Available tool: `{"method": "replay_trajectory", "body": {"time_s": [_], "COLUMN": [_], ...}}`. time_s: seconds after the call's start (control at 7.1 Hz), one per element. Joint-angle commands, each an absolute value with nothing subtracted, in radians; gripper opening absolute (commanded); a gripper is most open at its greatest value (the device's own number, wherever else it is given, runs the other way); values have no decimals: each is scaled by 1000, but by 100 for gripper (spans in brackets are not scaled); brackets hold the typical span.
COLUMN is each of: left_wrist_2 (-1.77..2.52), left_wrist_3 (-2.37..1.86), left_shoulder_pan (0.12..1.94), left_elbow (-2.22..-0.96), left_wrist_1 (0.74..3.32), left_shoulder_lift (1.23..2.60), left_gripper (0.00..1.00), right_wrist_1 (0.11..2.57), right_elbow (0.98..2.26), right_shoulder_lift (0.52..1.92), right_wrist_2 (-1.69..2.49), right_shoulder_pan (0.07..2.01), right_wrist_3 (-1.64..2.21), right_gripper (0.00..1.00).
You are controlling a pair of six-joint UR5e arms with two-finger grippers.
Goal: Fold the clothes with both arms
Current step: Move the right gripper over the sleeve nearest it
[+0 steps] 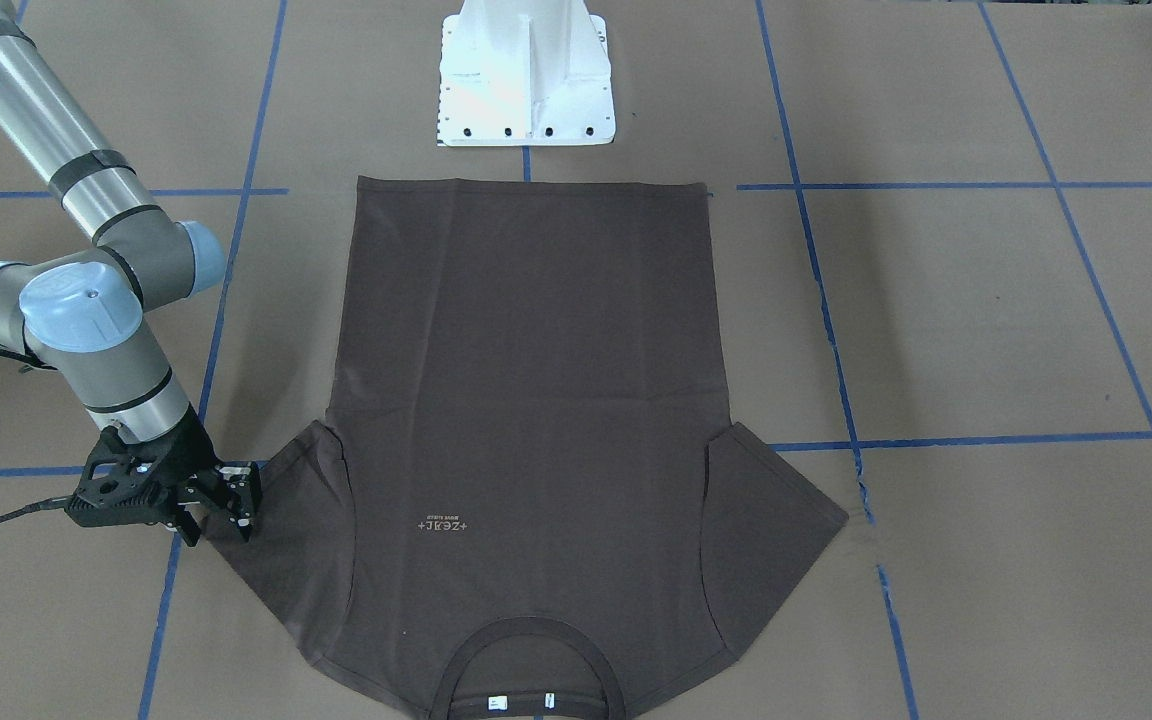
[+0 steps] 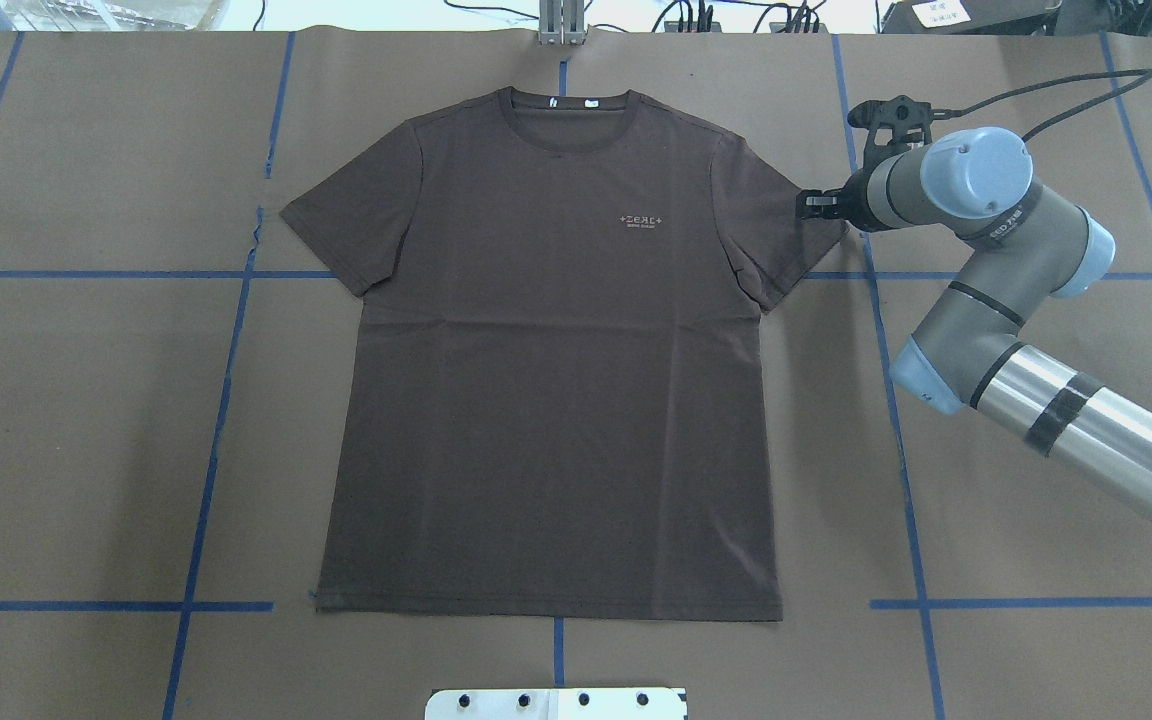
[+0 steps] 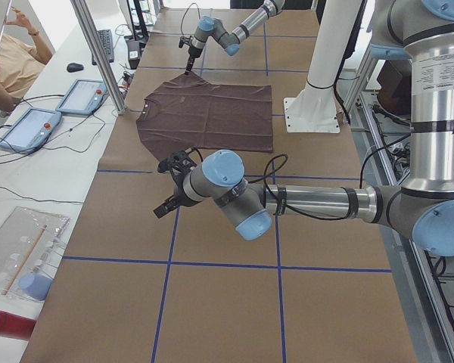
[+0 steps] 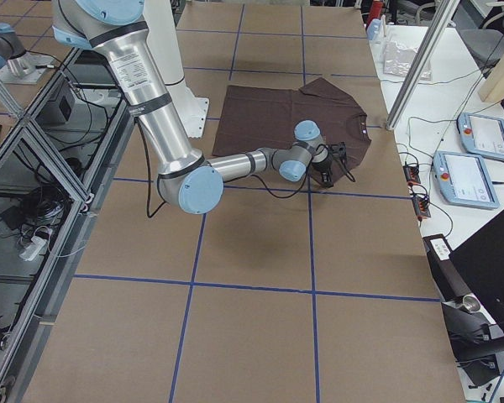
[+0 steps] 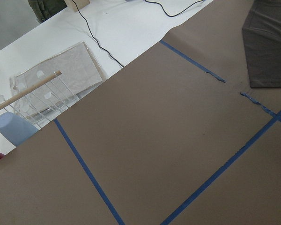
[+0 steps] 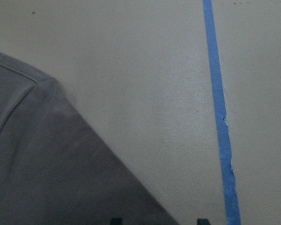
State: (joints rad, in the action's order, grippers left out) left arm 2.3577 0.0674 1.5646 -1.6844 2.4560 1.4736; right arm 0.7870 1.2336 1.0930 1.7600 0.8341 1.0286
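Note:
The dark brown T-shirt point(image 2: 546, 350) lies flat and spread out, chest lettering up, collar point(image 2: 564, 105) toward the table's far side. My right gripper point(image 2: 808, 205) sits low at the outer edge of the sleeve point(image 1: 281, 530) on my right. In the right wrist view its fingertips point(image 6: 114, 220) stand apart, open, with the sleeve's hem point(image 6: 51, 164) running down between them. My left gripper point(image 3: 163, 208) shows only in the exterior left view, held above bare paper well clear of the shirt; I cannot tell whether it is open or shut.
Brown paper with blue tape lines point(image 2: 226, 400) covers the table. The white pedestal base point(image 1: 526, 75) stands just behind the shirt's hem. A side bench holds tablets point(image 3: 30, 128), a clear rack with a wooden stick point(image 5: 42, 105) and a person point(image 3: 7, 60).

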Motion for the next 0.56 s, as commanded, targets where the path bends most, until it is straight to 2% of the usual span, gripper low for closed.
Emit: {"method": "replay_trajectory", "body": {"time_s": [0.0, 0.42], "left_wrist_2": [2358, 2358], "left_wrist_3": [67, 66], "left_shoulder_pan": [1565, 1565], "left_elbow": [-1683, -1683], "left_wrist_1": [2457, 2456], "left_shoulder_lift": [1471, 1471], "left_gripper": [100, 100], "right_wrist_1": [787, 787], "right_elbow": [1236, 1235], "right_shoulder_lift": [1095, 1100], "right_wrist_2": [1756, 1741], "right_shoulder_pan": [834, 834], "right_wrist_3": [1023, 1022], "right_gripper": [62, 62]}}
